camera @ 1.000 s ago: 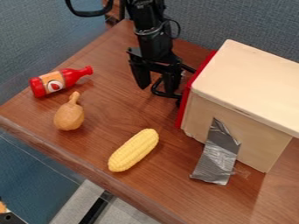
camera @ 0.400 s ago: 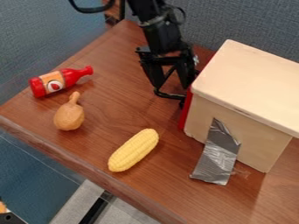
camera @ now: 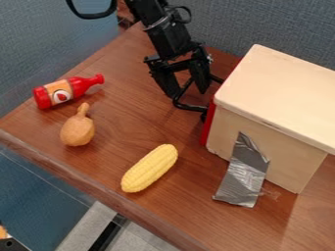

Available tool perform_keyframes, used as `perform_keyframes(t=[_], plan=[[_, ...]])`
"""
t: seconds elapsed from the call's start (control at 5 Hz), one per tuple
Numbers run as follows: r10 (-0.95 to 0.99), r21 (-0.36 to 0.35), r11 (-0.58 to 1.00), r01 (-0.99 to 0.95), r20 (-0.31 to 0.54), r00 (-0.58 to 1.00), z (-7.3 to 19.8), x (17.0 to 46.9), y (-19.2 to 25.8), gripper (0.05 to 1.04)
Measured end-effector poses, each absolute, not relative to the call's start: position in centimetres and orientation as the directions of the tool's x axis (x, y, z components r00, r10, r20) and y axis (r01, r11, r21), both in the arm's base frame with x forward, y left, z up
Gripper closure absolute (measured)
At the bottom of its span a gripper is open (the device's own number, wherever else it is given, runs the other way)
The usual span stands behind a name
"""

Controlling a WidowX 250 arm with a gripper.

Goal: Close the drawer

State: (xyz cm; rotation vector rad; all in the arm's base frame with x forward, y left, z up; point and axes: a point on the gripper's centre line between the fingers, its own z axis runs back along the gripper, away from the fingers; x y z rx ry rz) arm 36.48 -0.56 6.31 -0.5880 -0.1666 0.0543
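Note:
My gripper (camera: 188,93) hangs at the upper middle, with its two fingers spread apart and nothing held between them. The wooden box (camera: 265,127) stands at the right, its red drawer front (camera: 207,130) facing left and lying close against the box body. A black handle (camera: 188,106) juts out leftward from that front, low by the fingertips. I cannot tell whether the gripper touches the handle. Part of the red front is hidden behind the box's top.
A red bottle (camera: 59,93) lies at the left, with a brown drumstick toy (camera: 78,130) below it. Yellow corn (camera: 150,168) lies near the front edge of the table (camera: 190,211). Silver tape (camera: 243,174) runs from the box's side onto the tabletop.
The red front and its handle have shifted slightly right, toward the box. My gripper moved right with them, then backed off up and to the left.

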Motion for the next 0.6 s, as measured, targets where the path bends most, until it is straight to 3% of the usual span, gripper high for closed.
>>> perform_keyframes(t=[0.4,0.6], plan=[[0.140,-0.508,0.861,-0.029,0.181,0.973,6.9,36.6,2.1,0.085],[0.169,-0.408,0.911,-0.062,0.231,0.958,8.5,36.2,5.4,0.085]])
